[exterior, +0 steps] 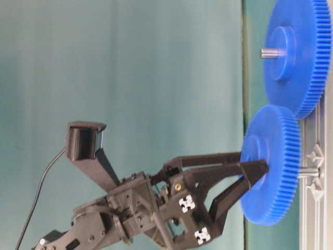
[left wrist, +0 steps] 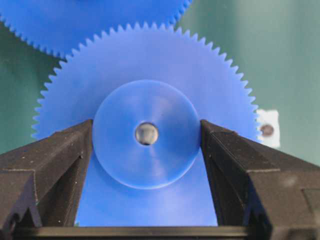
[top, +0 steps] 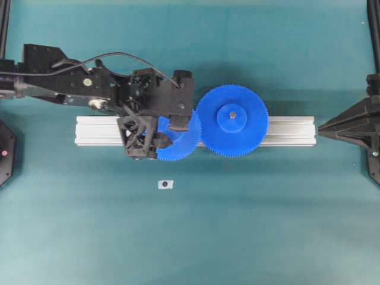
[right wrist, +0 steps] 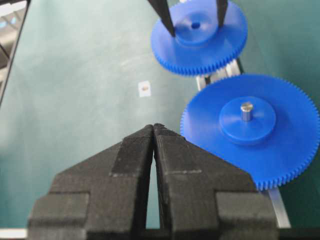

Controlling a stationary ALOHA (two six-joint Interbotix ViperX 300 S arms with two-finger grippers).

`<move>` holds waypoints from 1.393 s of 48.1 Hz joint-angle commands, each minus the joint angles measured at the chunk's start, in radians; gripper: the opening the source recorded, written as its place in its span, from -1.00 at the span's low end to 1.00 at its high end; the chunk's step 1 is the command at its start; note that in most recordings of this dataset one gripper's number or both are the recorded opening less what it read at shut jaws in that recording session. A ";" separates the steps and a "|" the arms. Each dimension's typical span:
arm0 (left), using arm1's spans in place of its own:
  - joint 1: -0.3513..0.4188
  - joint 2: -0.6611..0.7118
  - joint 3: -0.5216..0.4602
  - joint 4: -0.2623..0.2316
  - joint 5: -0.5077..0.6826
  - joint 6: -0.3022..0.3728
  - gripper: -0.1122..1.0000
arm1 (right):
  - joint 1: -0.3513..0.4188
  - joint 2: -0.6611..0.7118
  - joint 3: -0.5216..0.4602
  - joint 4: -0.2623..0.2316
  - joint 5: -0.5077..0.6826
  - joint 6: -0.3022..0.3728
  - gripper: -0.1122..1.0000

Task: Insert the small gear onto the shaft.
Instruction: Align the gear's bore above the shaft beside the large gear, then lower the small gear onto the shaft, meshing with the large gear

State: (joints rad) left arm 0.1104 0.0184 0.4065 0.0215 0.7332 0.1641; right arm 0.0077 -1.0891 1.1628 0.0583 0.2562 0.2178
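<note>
Teal desk [top: 71,237] runs under everything, bare but for a small white tag [top: 165,184] with a dark dot lying in front of the rail [top: 291,132].

Nearest to me, my left hand [left wrist: 146,150] pinches the small gear [left wrist: 150,65] by its raised hub, one finger on each side of the round boss, the toothed rim left free. In the wrist view the centre hole [left wrist: 146,133] shows something grey and shiny inside it; I judge that to be the shaft [exterior: 308,171], whose short grey stub shows between the gear's back face and the rail in the table-level view. So the gear sits over the shaft but appears not fully seated against the rail.

It reads as stiff, light plastic, smooth on the hub, so it could slip or cock sideways if I squeeze unevenly. The hub is the right place to hold: it keeps the bore square and spares the fine teeth.

Just beyond, the big gear [top: 232,120] stands on its own pin, its teeth at or very near the small gear's rim; I would need them to mesh as I press on.

Farthest off, my right hand [right wrist: 154,131] hangs with fingers pressed together, holding nothing.
</note>
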 commanded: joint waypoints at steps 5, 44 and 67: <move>0.021 -0.014 0.003 0.008 0.015 0.008 0.49 | 0.002 0.005 -0.006 0.000 -0.009 0.025 -0.60; 0.037 0.002 -0.002 0.009 0.021 0.028 0.49 | 0.002 0.005 -0.006 0.000 -0.009 0.026 -0.60; 0.037 0.000 0.015 0.009 0.034 0.018 0.62 | 0.002 0.005 -0.008 0.000 -0.009 0.028 -0.60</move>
State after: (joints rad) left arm 0.1289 0.0230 0.4080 0.0215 0.7517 0.1841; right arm 0.0077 -1.0907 1.1674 0.0583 0.2546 0.2378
